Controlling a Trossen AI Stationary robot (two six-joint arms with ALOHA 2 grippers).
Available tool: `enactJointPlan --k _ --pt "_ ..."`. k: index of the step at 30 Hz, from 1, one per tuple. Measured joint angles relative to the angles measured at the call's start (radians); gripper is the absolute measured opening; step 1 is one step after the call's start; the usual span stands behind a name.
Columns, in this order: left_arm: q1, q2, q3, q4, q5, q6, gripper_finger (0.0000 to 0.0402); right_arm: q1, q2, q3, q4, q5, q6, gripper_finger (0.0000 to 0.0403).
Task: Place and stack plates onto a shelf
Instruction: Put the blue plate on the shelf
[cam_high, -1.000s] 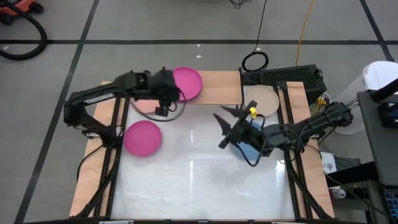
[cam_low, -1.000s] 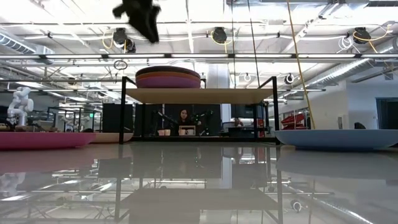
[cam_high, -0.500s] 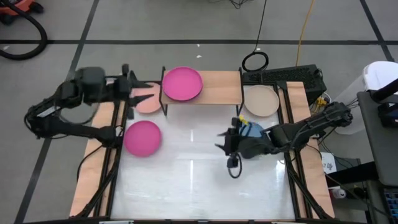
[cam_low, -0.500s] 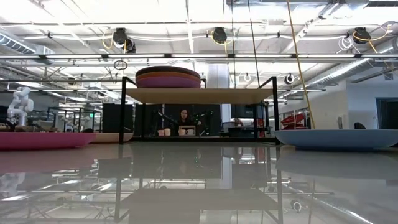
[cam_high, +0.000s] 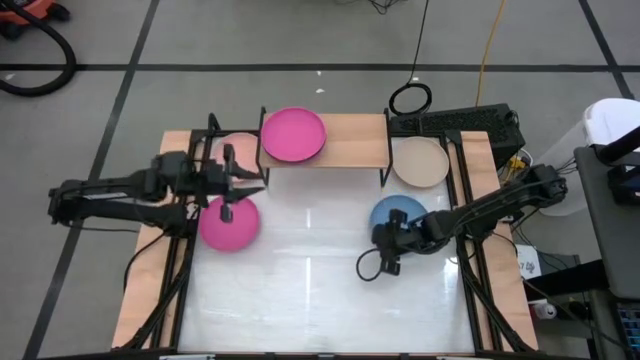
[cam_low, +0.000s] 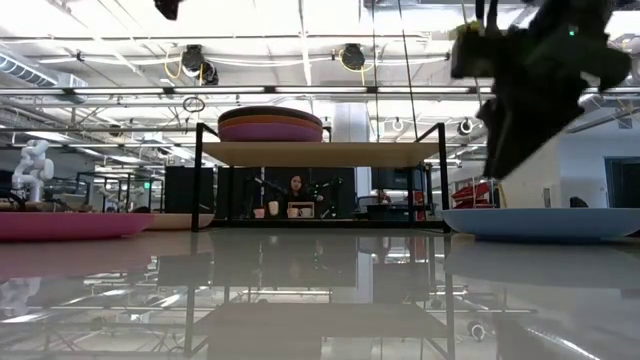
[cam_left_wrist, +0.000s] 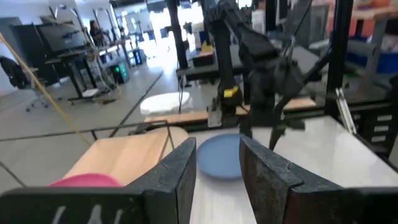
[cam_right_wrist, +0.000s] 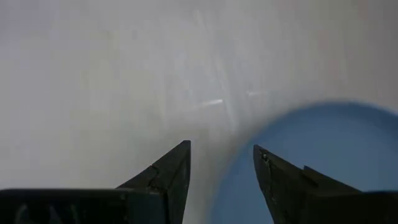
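Note:
The shelf (cam_high: 355, 140) stands at the table's far side with a stack of plates at its left end, a magenta one (cam_high: 293, 135) on top. A blue plate (cam_high: 400, 212) lies flat on the white table. My right gripper (cam_high: 385, 245) hangs open just above that plate's near-left rim, slanting down; in the right wrist view its fingers (cam_right_wrist: 221, 163) stand either side of the rim (cam_right_wrist: 236, 174) without touching it. My left gripper (cam_high: 256, 184) is open and level, pointing toward the table's right, above the far edge of a hot pink plate (cam_high: 229, 224).
A beige plate (cam_high: 420, 162) lies right of the shelf, and a light pink plate (cam_high: 243, 155) left of it, partly under my left arm. Black frame rails run along both table sides. The low view shows the stack (cam_low: 270, 124) on the shelf board (cam_low: 320, 152).
My left gripper has drawn back from the stack on the shelf toward the table's left, then come nearer and a little higher over the hot pink plate, tipping up to level. My right gripper has sunk from well above the blue plate to its near-left rim and tipped downward. No plate has moved.

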Motion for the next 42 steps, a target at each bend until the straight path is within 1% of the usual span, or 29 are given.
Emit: enactJointPlan --k 3,5,9,14,18,21,25,30,34,36,38,42 --pt "-0.013 0.013 -0.062 0.087 0.000 -0.021 0.0127 -0.001 0.000 -0.032 0.004 0.008 0.034 0.0155" --pt "-0.021 0.017 -0.088 0.140 0.000 -0.031 0.0127 0.000 0.000 -0.049 0.003 0.031 0.051 0.0155" --pt "-0.033 0.017 -0.118 0.190 0.000 -0.051 0.0127 -0.001 0.000 -0.077 0.004 0.043 0.052 0.0155" --pt "-0.034 0.016 -0.122 0.218 0.000 -0.080 0.0127 -0.001 0.000 -0.121 0.011 0.081 0.053 0.0155" --pt "-0.034 0.016 -0.122 0.220 -0.001 -0.063 0.0127 0.000 0.000 -0.154 0.051 0.076 0.056 0.0155" --pt "-0.034 0.016 -0.122 0.216 -0.003 -0.032 0.0127 0.000 0.000 -0.162 0.064 0.053 0.054 0.0155" --pt "-0.034 0.019 -0.122 0.198 -0.003 -0.049 0.0127 -0.001 -0.008 -0.162 0.051 0.056 0.045 0.0155" --pt "-0.034 0.023 -0.122 0.197 -0.003 -0.073 0.0127 -0.006 -0.068 -0.130 -0.016 0.057 0.032 0.0155" --pt "-0.034 0.023 -0.122 0.198 -0.003 -0.082 0.0127 0.002 -0.131 -0.118 0.066 0.052 0.025 0.0155" --pt "-0.034 0.023 -0.122 0.198 -0.003 -0.088 0.0127 0.016 -0.145 -0.118 0.118 0.026 0.013 0.0155" --pt "-0.034 0.022 -0.122 0.198 -0.003 -0.095 0.0127 0.032 -0.144 -0.117 0.142 0.003 0.009 0.0155" --pt "-0.034 0.023 -0.122 0.195 -0.003 -0.099 0.0127 0.060 -0.115 -0.117 0.117 0.001 0.026 0.0155"
